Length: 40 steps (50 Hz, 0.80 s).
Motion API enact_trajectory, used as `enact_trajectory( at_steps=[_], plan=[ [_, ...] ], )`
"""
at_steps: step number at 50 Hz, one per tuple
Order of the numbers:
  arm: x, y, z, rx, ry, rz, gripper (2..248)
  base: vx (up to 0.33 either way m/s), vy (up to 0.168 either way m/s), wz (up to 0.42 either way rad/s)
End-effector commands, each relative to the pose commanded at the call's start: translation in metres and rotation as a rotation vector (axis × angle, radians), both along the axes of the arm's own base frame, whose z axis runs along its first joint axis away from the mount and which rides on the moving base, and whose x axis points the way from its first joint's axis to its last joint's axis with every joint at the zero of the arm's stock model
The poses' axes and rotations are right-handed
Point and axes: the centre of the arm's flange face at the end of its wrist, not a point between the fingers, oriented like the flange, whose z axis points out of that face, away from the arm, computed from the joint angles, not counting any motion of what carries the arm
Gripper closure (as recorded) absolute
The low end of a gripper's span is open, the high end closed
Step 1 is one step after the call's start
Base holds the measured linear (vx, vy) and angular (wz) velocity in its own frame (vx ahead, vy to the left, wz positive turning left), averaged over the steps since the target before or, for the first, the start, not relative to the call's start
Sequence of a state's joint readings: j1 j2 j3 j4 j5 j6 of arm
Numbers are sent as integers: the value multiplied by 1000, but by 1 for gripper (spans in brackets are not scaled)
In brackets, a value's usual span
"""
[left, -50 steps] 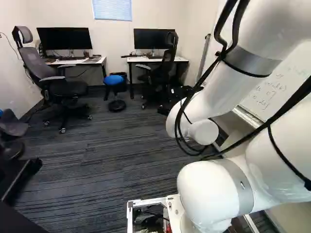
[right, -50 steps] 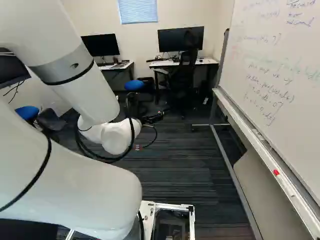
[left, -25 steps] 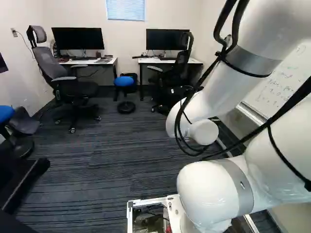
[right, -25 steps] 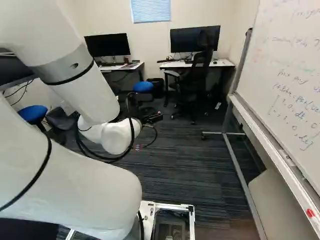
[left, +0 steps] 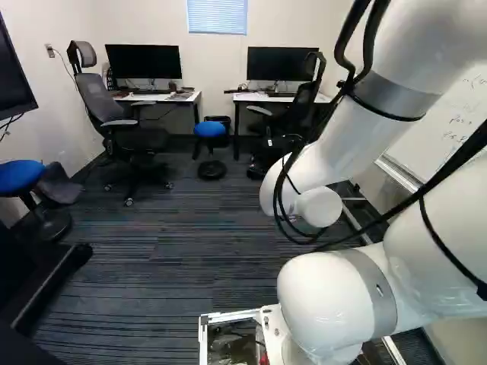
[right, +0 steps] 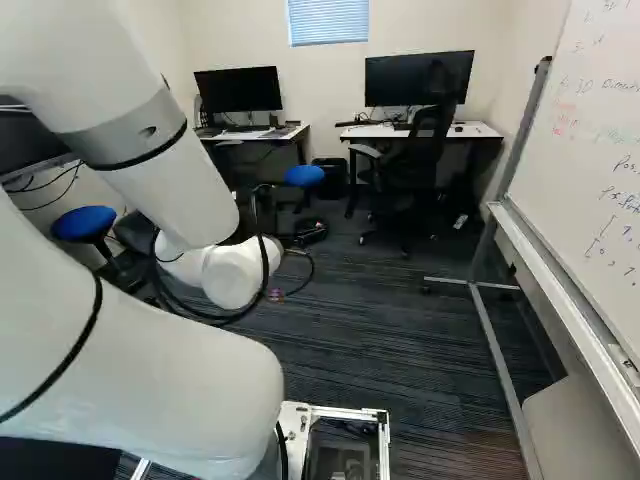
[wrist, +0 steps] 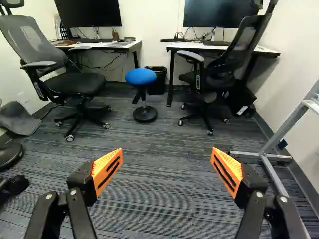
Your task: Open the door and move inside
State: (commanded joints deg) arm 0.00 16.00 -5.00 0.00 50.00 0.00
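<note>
I hold my orange-padded black jaws spread over dark striped carpet, presumably ready for a door handle I cannot see.

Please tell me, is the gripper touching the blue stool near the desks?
Apart. In the wrist view, the open gripper stands short of the blue stool, with striped carpet showing between them.

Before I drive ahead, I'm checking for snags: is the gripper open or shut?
Open: the gripper has its orange pads wide apart in the wrist view, floor showing between them.
</note>
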Motion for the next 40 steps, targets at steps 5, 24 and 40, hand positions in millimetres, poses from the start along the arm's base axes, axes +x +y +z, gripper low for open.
enact_trajectory(
  at_steps=[5,24,40],
  plan=[
    [0,0,0,0,0,0,3,113,4,9],
    [0,0,0,0,0,0,3,112,5,5],
    [0,0,0,0,0,0,3,105,4,4]
  ],
)
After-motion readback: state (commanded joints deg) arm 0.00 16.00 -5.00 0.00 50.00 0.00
